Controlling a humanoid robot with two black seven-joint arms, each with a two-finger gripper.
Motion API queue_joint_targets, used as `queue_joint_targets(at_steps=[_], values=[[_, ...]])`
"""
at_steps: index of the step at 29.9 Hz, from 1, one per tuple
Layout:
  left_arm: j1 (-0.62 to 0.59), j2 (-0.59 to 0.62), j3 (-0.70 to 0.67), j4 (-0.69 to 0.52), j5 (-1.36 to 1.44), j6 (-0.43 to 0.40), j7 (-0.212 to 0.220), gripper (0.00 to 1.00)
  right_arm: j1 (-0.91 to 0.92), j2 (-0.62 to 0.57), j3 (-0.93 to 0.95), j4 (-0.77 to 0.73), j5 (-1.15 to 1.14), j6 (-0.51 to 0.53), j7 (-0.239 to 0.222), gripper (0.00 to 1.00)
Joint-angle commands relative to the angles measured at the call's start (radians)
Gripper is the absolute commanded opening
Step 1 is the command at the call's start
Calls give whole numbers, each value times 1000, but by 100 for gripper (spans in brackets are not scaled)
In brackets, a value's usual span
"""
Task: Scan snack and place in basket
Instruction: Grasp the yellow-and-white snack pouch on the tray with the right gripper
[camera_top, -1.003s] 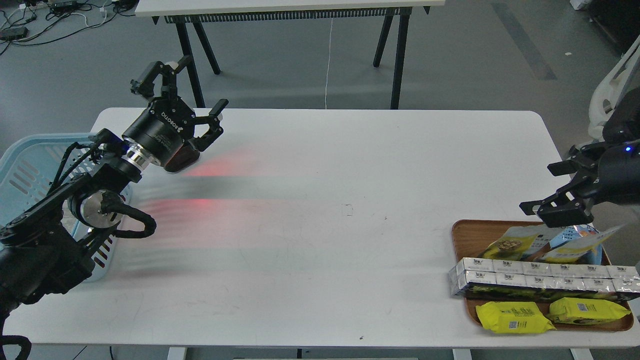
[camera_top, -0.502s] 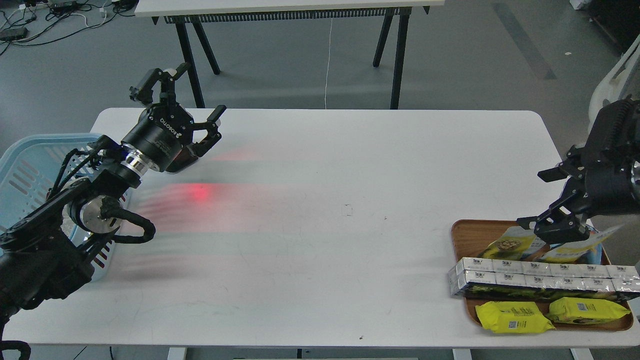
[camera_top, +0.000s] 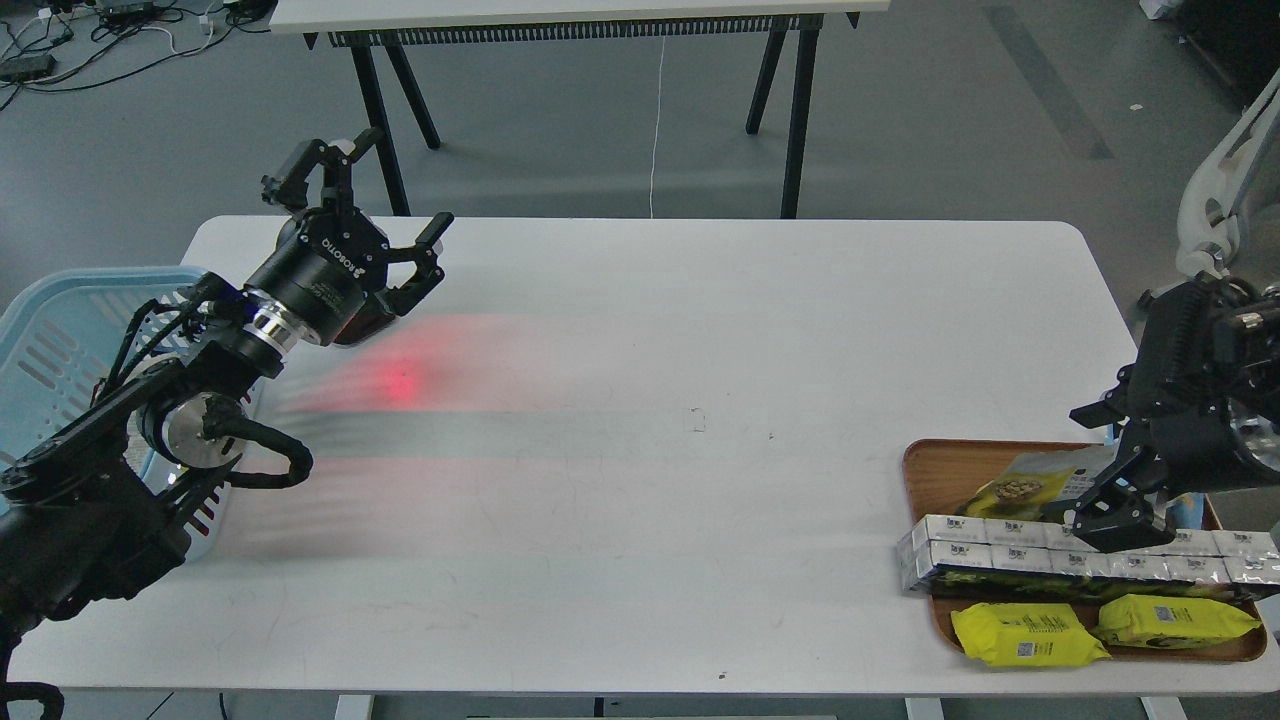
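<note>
The snack pouch (camera_top: 1030, 485), grey-white on top and yellow below with a round picture of nuts, lies at the back of the brown wooden tray (camera_top: 922, 470) at the table's right. My right gripper (camera_top: 1102, 468) is open and low over the tray. Its fingers straddle the pouch's right end; I cannot tell whether they touch it. The light blue basket (camera_top: 50, 330) stands at the table's left edge, partly behind my left arm. My left gripper (camera_top: 408, 178) is open and raised over the table's back left. A dark scanner-like device (camera_top: 362, 318) shows under its body.
A row of white boxes (camera_top: 1000, 548) lies across the tray in front of the pouch. Two flat yellow packs (camera_top: 1025, 635) (camera_top: 1170, 620) lie at the tray's front. A red light patch (camera_top: 402, 380) falls on the white table. Another table stands behind.
My right gripper has come down from above the tray's back edge to the pouch's right end, now covering the blue-and-yellow bag. My left arm has hardly moved; the red light patch shifted slightly.
</note>
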Motion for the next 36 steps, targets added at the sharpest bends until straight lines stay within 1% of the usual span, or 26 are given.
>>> queue_joint_targets(at_steps=[1,3,5,9,14,16,19,25,27,30,32,35,36], values=[[0,0,0,0,0,0,-2,100,-3,26,3,-6,0,0,0,84],[2,0,0,0,0,0,-2,100,-1,31,4,-8,0,0,0,81],[6,-2,0,2,0,0,-2,100,-1,32,4,-9,0,0,0,75],[8,-5,0,2,0,0,-2,100,-1,34,7,-11,0,0,0,71],[8,-6,0,2,0,0,-3,100,-6,34,7,-28,0,0,0,62],[8,-6,0,2,0,0,-2,100,-10,34,7,-41,0,0,0,61],[8,-6,-1,2,0,0,-3,100,-30,43,9,-66,0,0,0,56],[6,-5,-1,2,0,0,-2,100,-73,60,15,-104,0,0,0,31],[6,-6,-1,2,0,0,-2,100,-81,67,18,-118,0,0,0,28],[6,-6,-1,2,0,0,-2,100,-81,72,21,-121,0,0,0,16],[8,-6,-1,2,0,0,-2,100,-81,72,21,-123,0,0,0,12],[8,-6,-1,2,0,0,-3,100,-81,72,26,-126,0,0,0,1],[8,-6,-1,2,0,0,-3,100,-81,72,29,-127,0,0,0,1]])
